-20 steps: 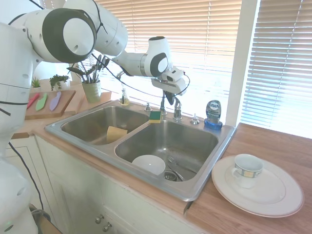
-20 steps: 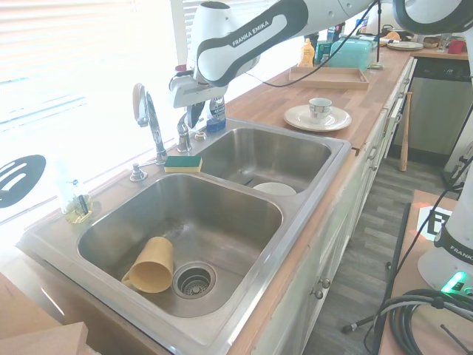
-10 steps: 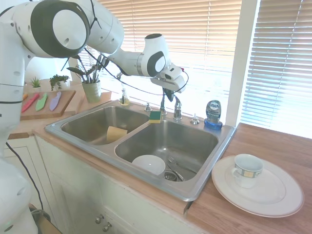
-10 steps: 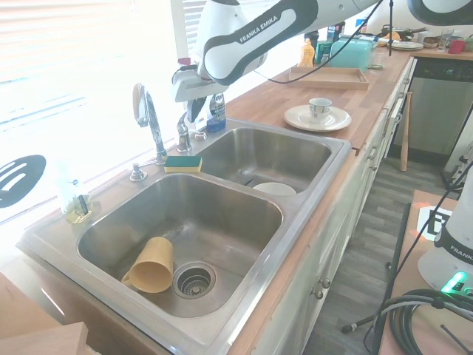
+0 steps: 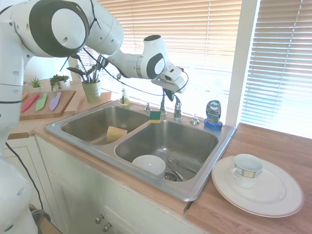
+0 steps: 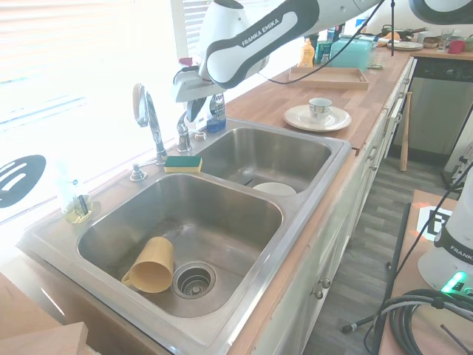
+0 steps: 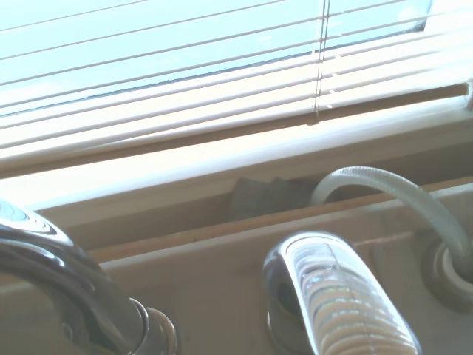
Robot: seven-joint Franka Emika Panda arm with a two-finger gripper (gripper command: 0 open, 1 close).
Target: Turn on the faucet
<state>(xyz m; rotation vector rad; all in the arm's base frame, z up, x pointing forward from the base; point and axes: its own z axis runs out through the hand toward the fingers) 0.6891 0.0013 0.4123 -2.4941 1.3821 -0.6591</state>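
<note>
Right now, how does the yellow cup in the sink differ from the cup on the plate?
The yellow cup lies on its side in the sink basin by the drain; the white cup stands upright on a plate on the counter. The yellow cup is plain, while the white cup has a patterned band. Both have handles.

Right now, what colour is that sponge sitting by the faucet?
The sponge is yellow with a green top, clearest in the second exterior view.
</note>
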